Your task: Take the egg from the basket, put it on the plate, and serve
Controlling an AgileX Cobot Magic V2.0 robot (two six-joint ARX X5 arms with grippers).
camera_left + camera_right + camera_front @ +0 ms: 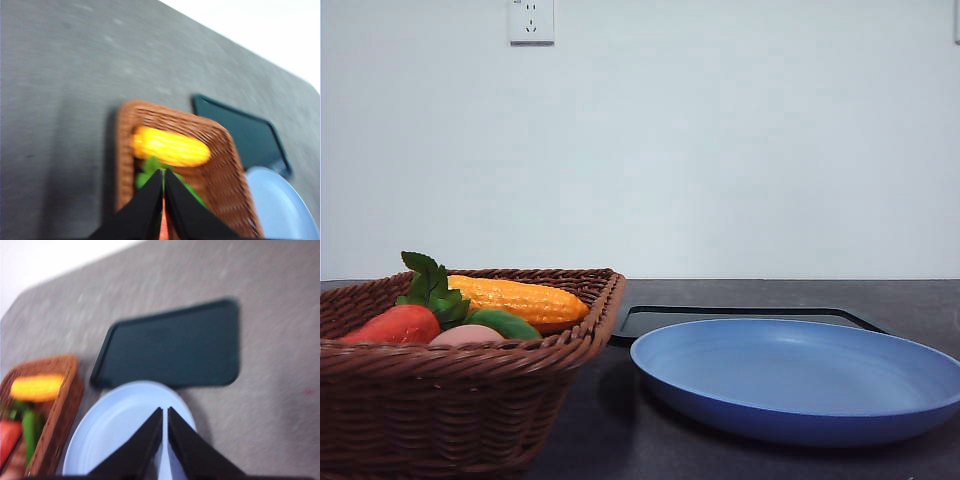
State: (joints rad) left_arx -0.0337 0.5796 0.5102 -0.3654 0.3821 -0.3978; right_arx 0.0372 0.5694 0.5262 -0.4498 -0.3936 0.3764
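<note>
The pinkish-tan egg (466, 334) lies in the brown wicker basket (450, 385) at the front left, tucked between a red-orange vegetable (395, 324) with green leaves and a green vegetable (505, 323). A yellow corn cob (520, 299) rests behind them. The blue plate (800, 380) sits to the right of the basket. My left gripper (163, 174) hangs shut, still short of the basket (220, 170). My right gripper (165, 412) hangs shut, still short of the blue plate (115, 430).
A flat black tray (740, 317) lies behind the plate, also seen as the tray (175, 342) beyond the right gripper. The dark grey tabletop (60, 100) stretches around the basket. A white wall with a socket (531, 20) stands behind the table.
</note>
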